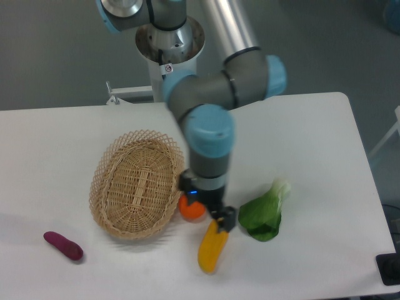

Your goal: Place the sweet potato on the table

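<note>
The sweet potato (62, 245), a small dark purple tuber, lies on the white table (312, 131) near the front left edge, left of the basket. My gripper (220, 222) is far to its right, pointing down at the upper end of a yellow-orange vegetable (211, 251). The jaws are open, but I cannot tell whether they touch the yellow vegetable. Nothing touches the sweet potato.
An oval wicker basket (137, 184) stands left of centre and holds nothing. A round orange fruit (192, 210) sits between the basket and my gripper. A green leafy vegetable (265, 214) lies to the right. The arm's base (170, 44) is at the back.
</note>
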Robot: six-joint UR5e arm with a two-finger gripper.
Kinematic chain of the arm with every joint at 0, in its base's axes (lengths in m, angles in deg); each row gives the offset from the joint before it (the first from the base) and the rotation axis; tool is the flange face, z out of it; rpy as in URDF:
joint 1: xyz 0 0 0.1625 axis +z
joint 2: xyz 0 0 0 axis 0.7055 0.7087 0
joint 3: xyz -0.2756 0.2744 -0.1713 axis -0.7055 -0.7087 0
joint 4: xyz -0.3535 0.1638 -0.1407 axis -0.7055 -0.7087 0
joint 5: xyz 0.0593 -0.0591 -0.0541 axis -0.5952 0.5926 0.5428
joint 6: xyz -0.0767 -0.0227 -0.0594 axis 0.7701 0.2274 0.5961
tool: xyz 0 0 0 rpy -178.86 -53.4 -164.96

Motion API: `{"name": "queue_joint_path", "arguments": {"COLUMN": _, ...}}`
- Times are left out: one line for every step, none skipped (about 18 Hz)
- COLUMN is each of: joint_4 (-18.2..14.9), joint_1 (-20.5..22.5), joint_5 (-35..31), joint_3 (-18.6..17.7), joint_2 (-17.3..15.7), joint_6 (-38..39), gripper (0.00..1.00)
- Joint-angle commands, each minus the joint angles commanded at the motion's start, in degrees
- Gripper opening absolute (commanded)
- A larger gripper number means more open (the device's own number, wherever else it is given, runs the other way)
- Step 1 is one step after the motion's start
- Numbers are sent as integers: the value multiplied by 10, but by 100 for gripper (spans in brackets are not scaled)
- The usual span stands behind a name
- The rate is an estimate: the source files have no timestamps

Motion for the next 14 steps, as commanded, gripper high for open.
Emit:
{"name": "queue_joint_path", "arguments": {"joint_4": -1, "joint_1": 10, "joint_5": 0, "joint_3": 1, "joint_2": 0, "joint_6": -1, "gripper": 100}}
{"name": "queue_joint_path", "arguments": {"joint_4": -1, "joint_1": 23, "joint_5": 1, "joint_3": 1, "joint_2": 0, "joint_6": -2, "gripper": 100}}
{"name": "queue_joint_path", "arguments": {"joint_4": 0, "joint_1": 34, "joint_5": 3, "joint_3": -1, "joint_2": -1, "joint_6": -11, "gripper": 100}}
{"name": "queue_joint_path", "arguments": {"joint_4": 0, "joint_1": 41, "joint_5": 2, "joint_3": -1, "joint_2": 0, "joint_6": -25, "gripper": 100}}
{"name": "queue_joint_path", "arguments": {"joint_4": 0, "joint_1": 48, "joint_5": 0, "joint_3": -2, "joint_2": 1, "joint_6": -41, "gripper": 100}}
{"name": "queue_joint_path", "arguments": {"joint_4": 0, "joint_1": 55, "joint_5": 0, "joint_3": -3, "joint_2": 3, "joint_6": -50, "gripper": 100}}
{"name": "queue_joint_path", "arguments": {"joint_4": 3, "joint_1": 61, "joint_5": -1, "joint_3": -2, "joint_2": 6, "joint_6": -52, "gripper": 100}}
{"name": "queue_joint_path", "arguments": {"joint_4": 4, "joint_1": 67, "joint_5": -1, "joint_3": -2, "joint_2": 6, "joint_6": -55, "gripper": 100}}
{"name": "queue_joint_path", "arguments": {"joint_4": 4, "joint_1": 73, "joint_5": -1, "joint_3": 0, "joint_2": 6, "joint_6": -64, "gripper": 100}}
{"name": "queue_joint_path", "arguments": {"joint_4": 4, "joint_1": 79, "joint_5": -1, "joint_3": 0, "joint_2": 6, "joint_6": -80, "gripper": 100}}
{"name": "queue_joint_path", "arguments": {"joint_4": 4, "joint_1": 81, "joint_5": -1, "joint_3": 0, "joint_2": 6, "joint_6": -92, "gripper": 100}}
{"name": "queue_joint_path", "arguments": {"joint_4": 5, "joint_1": 84, "joint_5": -1, "joint_3": 0, "joint_2": 6, "joint_6": -98, "gripper": 100}}
{"name": "queue_joint_path", "arguments": {"joint_4": 5, "joint_1": 86, "joint_5": -2, "joint_3": 0, "joint_2": 6, "joint_6": -99, "gripper": 100}}
{"name": "queue_joint_path", "arguments": {"joint_4": 5, "joint_1": 87, "joint_5": -4, "joint_3": -3, "joint_2": 7, "joint_6": -100, "gripper": 100}}
